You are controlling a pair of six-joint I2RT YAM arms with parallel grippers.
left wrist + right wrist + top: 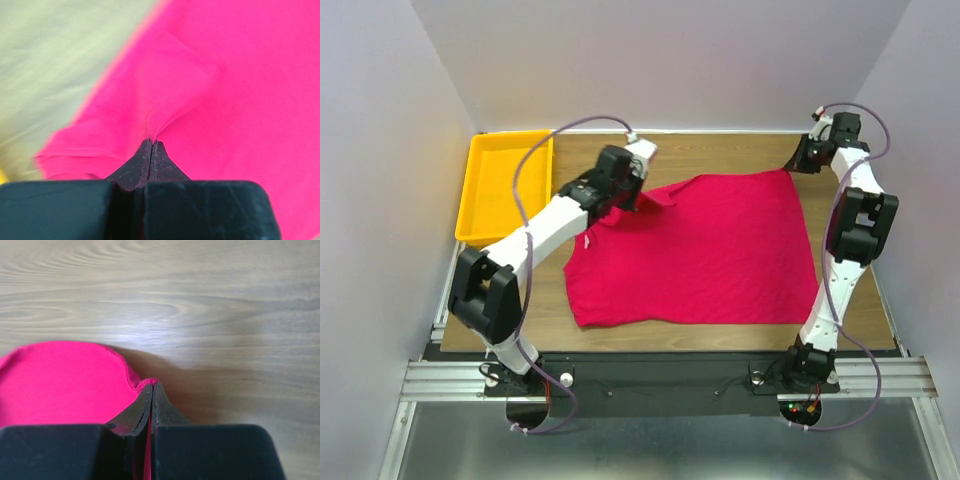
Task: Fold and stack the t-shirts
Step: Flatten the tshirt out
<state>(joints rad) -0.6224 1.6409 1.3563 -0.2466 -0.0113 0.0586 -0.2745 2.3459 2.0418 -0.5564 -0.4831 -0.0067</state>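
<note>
One crimson-red t-shirt (pixel 705 250) lies spread over the middle of the wooden table. My left gripper (pixel 633 203) is at its far left part, shut on a pinch of the cloth; in the left wrist view the t-shirt (pixel 235 85) rises in a small fold between the closed fingertips of the left gripper (pixel 151 142). My right gripper (pixel 802 163) is at the shirt's far right corner. The right wrist view has the right gripper (pixel 152 385) shut on the t-shirt (pixel 60 382), whose edge passes between the jaws.
A yellow plastic tray (pixel 482 190) stands at the table's far left, just left of the left arm. Bare wood (pixel 200 300) lies beyond the right gripper. Pale lavender walls close in the back and both sides.
</note>
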